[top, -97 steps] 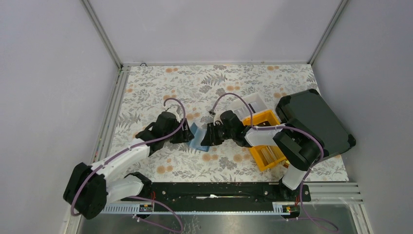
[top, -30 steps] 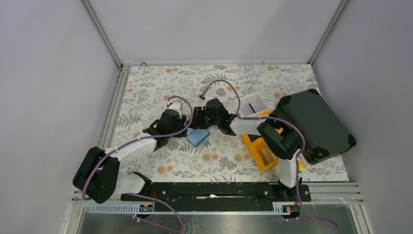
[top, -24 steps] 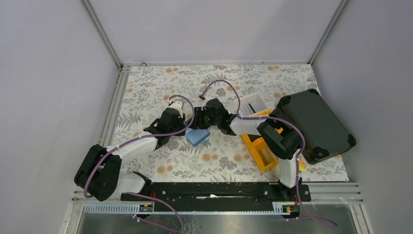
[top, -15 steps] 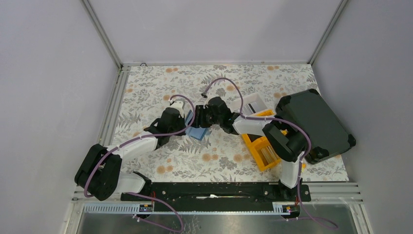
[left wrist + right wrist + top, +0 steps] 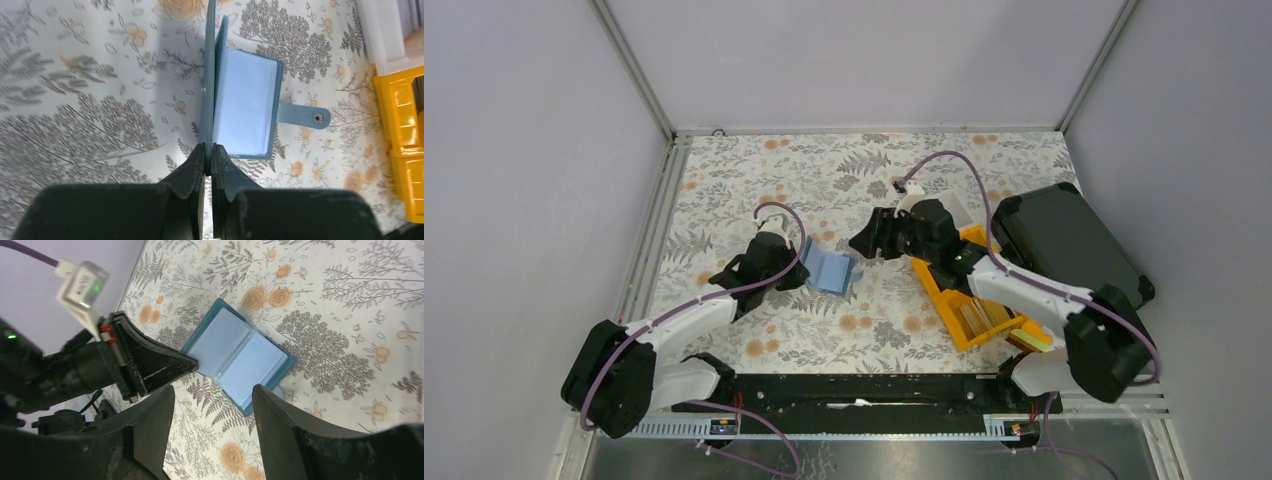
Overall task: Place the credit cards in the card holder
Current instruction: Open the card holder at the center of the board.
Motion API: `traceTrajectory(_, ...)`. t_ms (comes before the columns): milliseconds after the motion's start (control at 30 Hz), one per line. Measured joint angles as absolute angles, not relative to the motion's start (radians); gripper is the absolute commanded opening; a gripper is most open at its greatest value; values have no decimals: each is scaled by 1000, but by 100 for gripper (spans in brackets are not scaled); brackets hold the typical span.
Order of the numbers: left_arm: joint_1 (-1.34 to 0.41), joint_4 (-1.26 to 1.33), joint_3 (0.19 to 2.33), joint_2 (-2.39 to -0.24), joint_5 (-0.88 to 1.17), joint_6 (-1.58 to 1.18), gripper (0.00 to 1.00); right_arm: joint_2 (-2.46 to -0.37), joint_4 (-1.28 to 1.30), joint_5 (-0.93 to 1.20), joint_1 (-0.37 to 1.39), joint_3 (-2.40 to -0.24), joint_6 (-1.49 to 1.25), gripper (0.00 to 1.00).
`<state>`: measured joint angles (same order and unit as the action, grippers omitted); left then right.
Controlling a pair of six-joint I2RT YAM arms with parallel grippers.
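Note:
The teal-blue card holder [image 5: 832, 270] lies open on the flowered table, its pale blue inner pockets [image 5: 240, 357] facing up. My left gripper [image 5: 208, 150] is shut on its left flap, which stands on edge in the left wrist view. The right half [image 5: 245, 115] lies flat with its side tab [image 5: 302, 114] pointing right. My right gripper [image 5: 214, 390] hangs open a little to the right of the holder, with only table between its fingers. In the top view the left gripper [image 5: 800, 264] is at the holder's left edge and the right gripper [image 5: 862, 243] is off its upper right. The credit cards are out of view.
An orange bin [image 5: 969, 290] and a white bin [image 5: 954, 210] stand right of the holder, under the right arm. A large black hard case [image 5: 1069, 250] lies at the far right. The bins' corners show in the left wrist view: white bin [image 5: 380, 35], orange bin [image 5: 400, 115].
My left gripper has shut on the holder's left flap. The right gripper has opened wider and drawn back to the right. The holder now lies spread open.

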<state>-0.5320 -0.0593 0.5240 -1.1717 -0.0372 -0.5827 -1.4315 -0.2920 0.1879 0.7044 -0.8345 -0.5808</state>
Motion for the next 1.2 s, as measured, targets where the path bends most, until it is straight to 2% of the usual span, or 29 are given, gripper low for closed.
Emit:
traceTrajectory(233, -669, -74, 500, -1159, -96, -850, 0, -1174, -180, 139, 705, -739, -542, 70)
traceTrajectory(367, -797, -73, 481, -1157, -155, -989, 1, -1122, -154, 140, 705, -683, -538, 69)
traceTrajectory(467, -856, -68, 457, -1151, -177, -1066, 14, -1159, -147, 145, 705, -654, -540, 68)
traceTrajectory(700, -867, -70, 430, -1129, -220, -1097, 59, -1216, -129, 142, 705, -599, -559, 66)
traceTrajectory(767, -868, -73, 430, -1117, -231, -1073, 69, -1222, -121, 140, 705, -595, -567, 66)
traceTrajectory(933, -869, -112, 459, -1117, -252, -979, 78, -1258, -102, 135, 705, -588, -584, 66)
traceTrajectory(1200, -869, -135, 599, -1213, -253, -773, 79, -1280, -7, 110, 708, -583, -598, 65)
